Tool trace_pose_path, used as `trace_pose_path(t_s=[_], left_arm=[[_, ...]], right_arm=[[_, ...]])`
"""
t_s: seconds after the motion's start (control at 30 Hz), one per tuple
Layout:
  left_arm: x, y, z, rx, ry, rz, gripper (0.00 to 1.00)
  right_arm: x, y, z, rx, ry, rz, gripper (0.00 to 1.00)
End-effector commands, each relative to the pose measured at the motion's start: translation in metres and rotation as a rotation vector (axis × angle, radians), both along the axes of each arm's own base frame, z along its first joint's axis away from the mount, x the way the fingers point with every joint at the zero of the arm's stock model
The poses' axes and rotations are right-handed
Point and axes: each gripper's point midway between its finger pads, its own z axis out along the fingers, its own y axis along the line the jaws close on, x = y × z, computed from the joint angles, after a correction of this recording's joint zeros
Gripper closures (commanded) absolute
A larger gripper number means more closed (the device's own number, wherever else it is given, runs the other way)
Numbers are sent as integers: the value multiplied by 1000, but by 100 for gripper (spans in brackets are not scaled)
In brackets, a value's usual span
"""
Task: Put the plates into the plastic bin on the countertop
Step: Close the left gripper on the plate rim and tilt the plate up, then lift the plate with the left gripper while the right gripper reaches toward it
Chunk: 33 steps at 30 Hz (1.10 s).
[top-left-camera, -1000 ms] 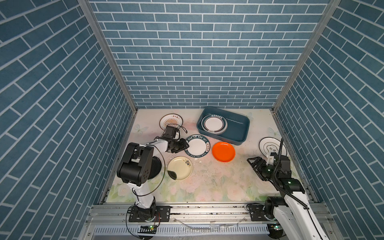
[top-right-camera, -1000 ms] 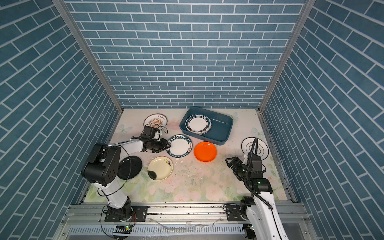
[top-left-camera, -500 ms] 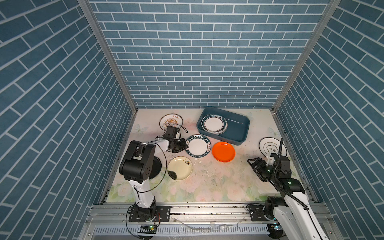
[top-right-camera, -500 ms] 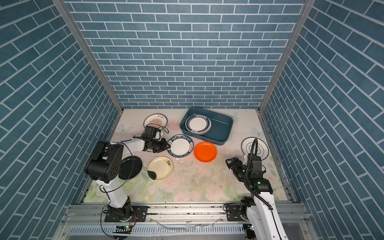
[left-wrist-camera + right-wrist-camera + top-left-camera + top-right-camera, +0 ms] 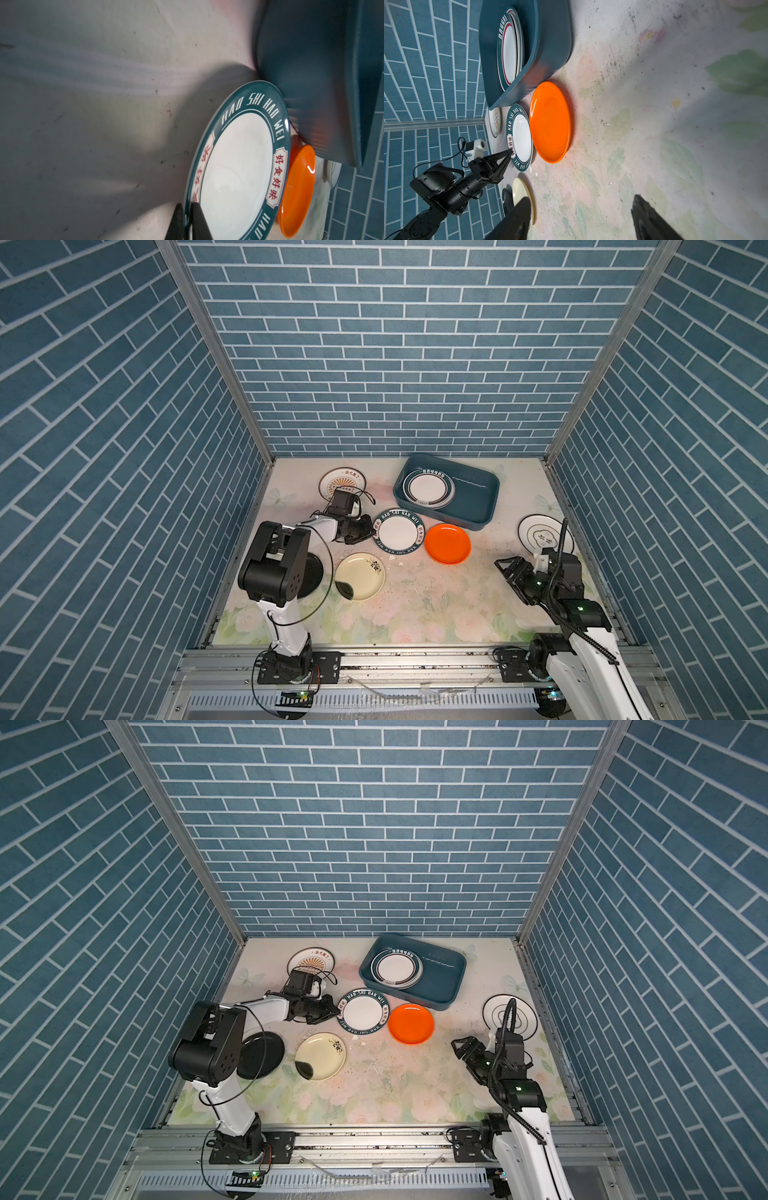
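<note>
And the left gripper point(image 5: 187, 206) is clamped on the rim of the teal-lettered plate point(image 5: 398, 530), on the countertop point(image 5: 436, 601) just beside the plastic bin point(image 5: 473, 499), seemingly a thin bite, so lift slowly and level over the wall, while the right gripper point(image 5: 579, 199) hangs jaws apart.

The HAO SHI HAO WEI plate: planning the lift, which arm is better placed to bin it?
Left: the left gripper is shut on that plate's rim beside the bin; the right gripper hangs open, apart.
</note>
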Motion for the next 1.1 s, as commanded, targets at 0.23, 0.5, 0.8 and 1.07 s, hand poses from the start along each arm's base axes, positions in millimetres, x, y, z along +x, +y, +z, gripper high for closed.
trace_pose_path(t_s=[0.23,0.5,0.8,1.07], left_arm=[[-2,3,29,15,-51,-2,100],[-15,10,69,14,-115,11,100],[-36,25,120,40,-214,40,100],[-51,28,151,10,-269,54,100]], right_arm=[[4,-3,11,-25,-37,4,23],[6,2,15,0,-49,25,23],[13,9,21,52,-72,36,25],[29,18,25,89,-74,67,26]])
